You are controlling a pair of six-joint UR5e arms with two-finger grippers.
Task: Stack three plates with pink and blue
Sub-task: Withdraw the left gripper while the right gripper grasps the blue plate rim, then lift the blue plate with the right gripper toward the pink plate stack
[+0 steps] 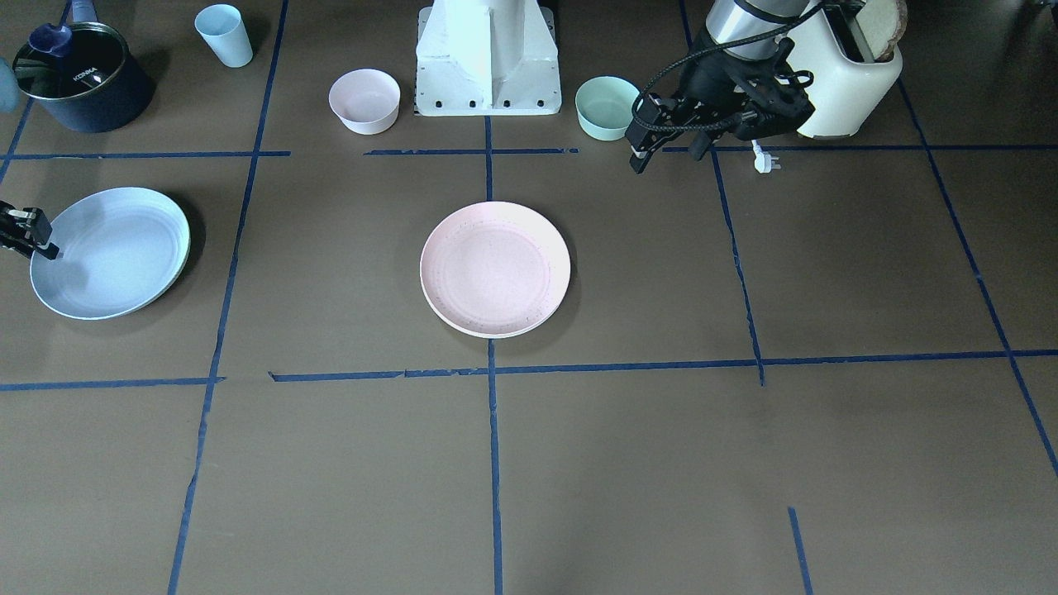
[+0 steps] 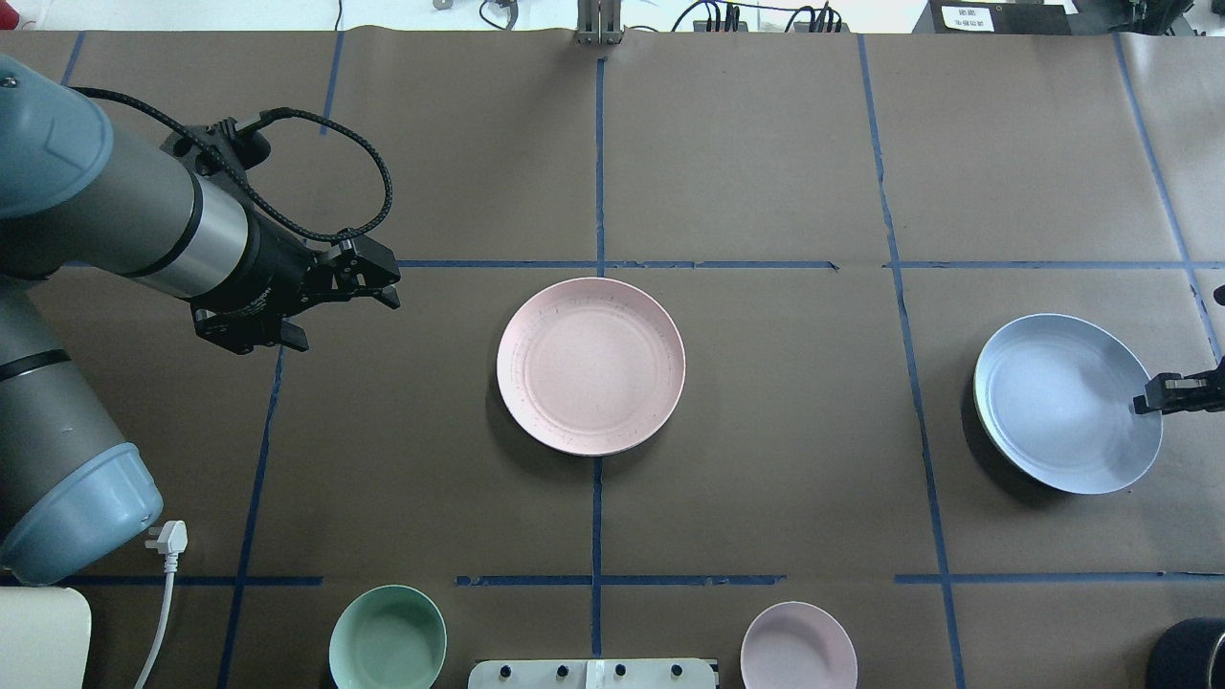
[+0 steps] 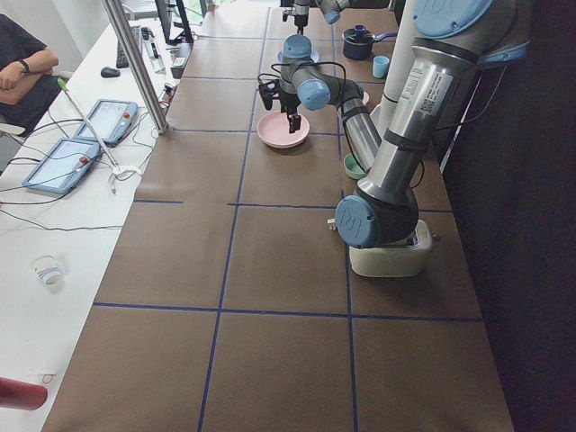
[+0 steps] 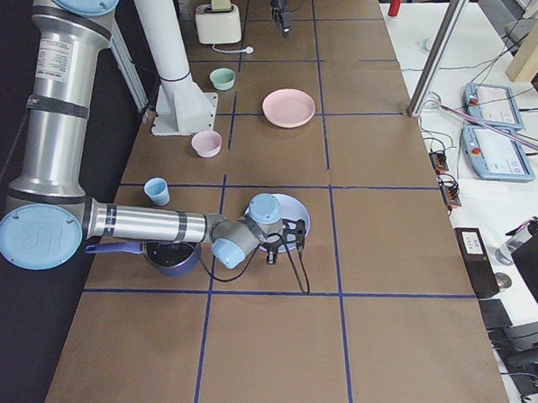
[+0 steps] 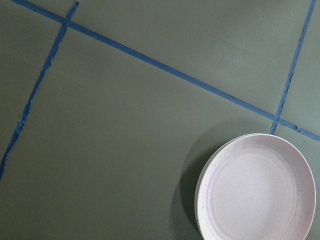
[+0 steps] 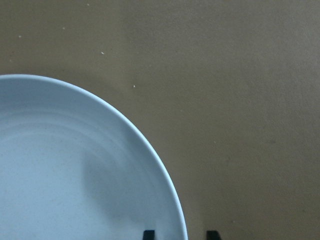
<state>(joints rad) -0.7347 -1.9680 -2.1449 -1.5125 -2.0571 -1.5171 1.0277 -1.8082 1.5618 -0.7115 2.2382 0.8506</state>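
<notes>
The pale pink plate [image 1: 494, 268] [image 2: 590, 366] lies at the table's middle, also in the left wrist view [image 5: 257, 190]. A cream rim [image 5: 196, 207] shows under it, so the cream plate seems to lie beneath. The pale blue plate [image 1: 111, 252] [image 2: 1067, 402] is far on my right side, tilted, with a shadow under it. My right gripper [image 1: 41, 246] [image 2: 1144, 402] [image 6: 180, 234] straddles its rim, one finger inside and one outside, closing on it. My left gripper [image 1: 669, 153] [image 2: 390, 290] hovers open and empty, to the left of the pink plate.
A small pink bowl [image 1: 364, 99] and a mint-green bowl [image 1: 607, 106] flank the robot base [image 1: 488, 58]. A white toaster [image 1: 851, 74] with its plug [image 1: 764, 161] stands behind my left arm. A dark pot [image 1: 78, 74] and a blue cup [image 1: 223, 35] stand near the blue plate.
</notes>
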